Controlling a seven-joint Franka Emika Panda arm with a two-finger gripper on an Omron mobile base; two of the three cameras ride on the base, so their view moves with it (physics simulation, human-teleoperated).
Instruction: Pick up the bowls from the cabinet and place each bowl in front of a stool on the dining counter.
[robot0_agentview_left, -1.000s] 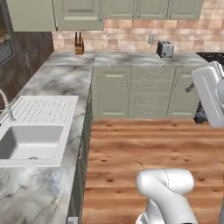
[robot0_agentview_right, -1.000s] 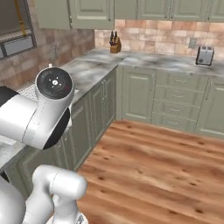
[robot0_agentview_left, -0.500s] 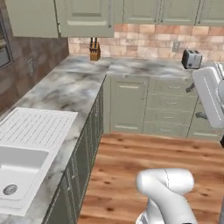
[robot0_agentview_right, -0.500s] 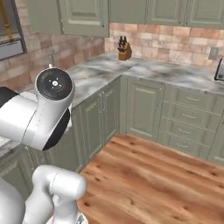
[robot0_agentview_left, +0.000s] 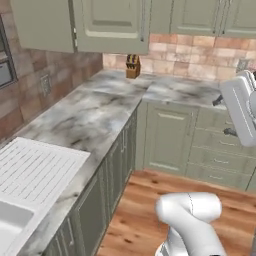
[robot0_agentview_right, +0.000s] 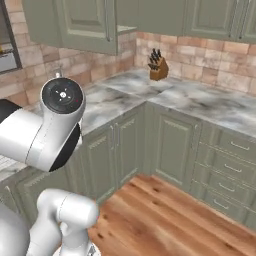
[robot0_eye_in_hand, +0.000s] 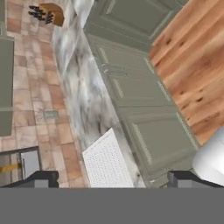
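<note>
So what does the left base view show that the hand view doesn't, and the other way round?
Left base view alone: the sage-green wall cabinet with its door open and its vertical bar handle, and part of the sink basin. Hand view alone: the close view between the gripper's dark fingertips, set wide apart with nothing between them. Both share the knife block in the corner, the marble counter, the white ribbed drainboard and the wooden floor.

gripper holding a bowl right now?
No: in the hand view the gripper has its two finger tips far apart with nothing between them, only the marble counter and the green base cabinets beyond.
</note>
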